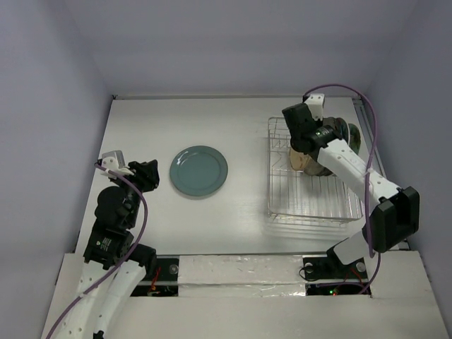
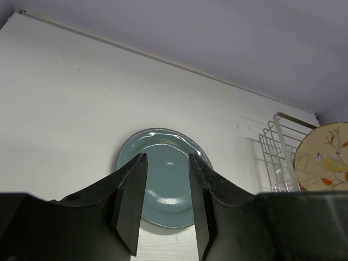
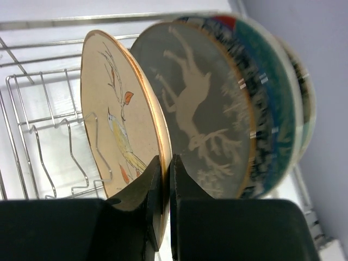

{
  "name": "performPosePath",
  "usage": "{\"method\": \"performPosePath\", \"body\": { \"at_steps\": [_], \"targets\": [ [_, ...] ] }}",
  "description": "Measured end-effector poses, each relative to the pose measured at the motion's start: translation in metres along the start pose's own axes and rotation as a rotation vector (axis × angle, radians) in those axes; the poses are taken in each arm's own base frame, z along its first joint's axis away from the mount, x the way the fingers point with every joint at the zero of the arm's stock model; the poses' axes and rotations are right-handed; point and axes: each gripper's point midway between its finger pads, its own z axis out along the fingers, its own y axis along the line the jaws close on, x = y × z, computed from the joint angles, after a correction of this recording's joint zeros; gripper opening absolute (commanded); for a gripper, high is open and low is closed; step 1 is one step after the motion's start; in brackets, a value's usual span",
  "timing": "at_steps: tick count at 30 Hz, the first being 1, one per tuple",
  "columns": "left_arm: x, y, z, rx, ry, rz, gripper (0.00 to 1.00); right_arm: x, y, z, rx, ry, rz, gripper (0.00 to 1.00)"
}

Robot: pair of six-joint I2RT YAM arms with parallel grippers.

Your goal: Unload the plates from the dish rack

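- Looking through the right wrist view, we see the right end effector (image 3: 166, 163) pressed almost together at bottom centre of the frame, pinching the rim of the cream bird plate (image 3: 117, 125) between its two fingers.
- That plate stands on edge in the dish rack (image 3: 32, 109), at the front of a row. Just behind it, at centre frame, is a grey plate with a deer figure (image 3: 201, 109), and more plates pack close toward the upper right.
- We judge the next move turns on this: the rim runs straight away from the end effector, so the plate should leave along its own plane, without tipping into the grey one.
- In the top view the rack sits at right, under the right arm; the left arm is well apart at left.
- The left end effector (image 2: 167, 163) stands spread and holds nothing; the teal plate (image 1: 198, 171) lies flat on the tabletop (image 1: 141, 127) beyond it.
- We find no readable brand, label or writing.
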Motion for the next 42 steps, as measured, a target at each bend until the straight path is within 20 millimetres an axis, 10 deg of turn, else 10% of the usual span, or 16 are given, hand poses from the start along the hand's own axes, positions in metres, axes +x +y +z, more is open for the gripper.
{"method": "performPosePath", "body": {
  "at_steps": [10, 16, 19, 30, 42],
  "targets": [
    [0.000, 0.000, 0.000, 0.000, -0.001, 0.000, 0.34, -0.089, -0.035, -0.046, -0.027, -0.155, 0.097, 0.00],
    [0.000, 0.000, 0.000, 0.000, -0.001, 0.000, 0.35, -0.102, -0.031, -0.084, -0.271, -0.249, 0.267, 0.00],
    [0.000, 0.000, 0.000, 0.000, -0.001, 0.000, 0.35, -0.094, 0.003, -0.094, -0.445, -0.251, 0.334, 0.00],
    [0.000, 0.001, 0.000, -0.002, -0.001, 0.000, 0.35, -0.019, 0.230, -0.117, -0.999, 0.040, 0.422, 0.00],
    [-0.001, 0.003, 0.000, -0.010, -0.005, -0.001, 0.36, 0.058, 0.322, -0.100, -1.051, 0.255, 0.512, 0.00]
  ]
}}
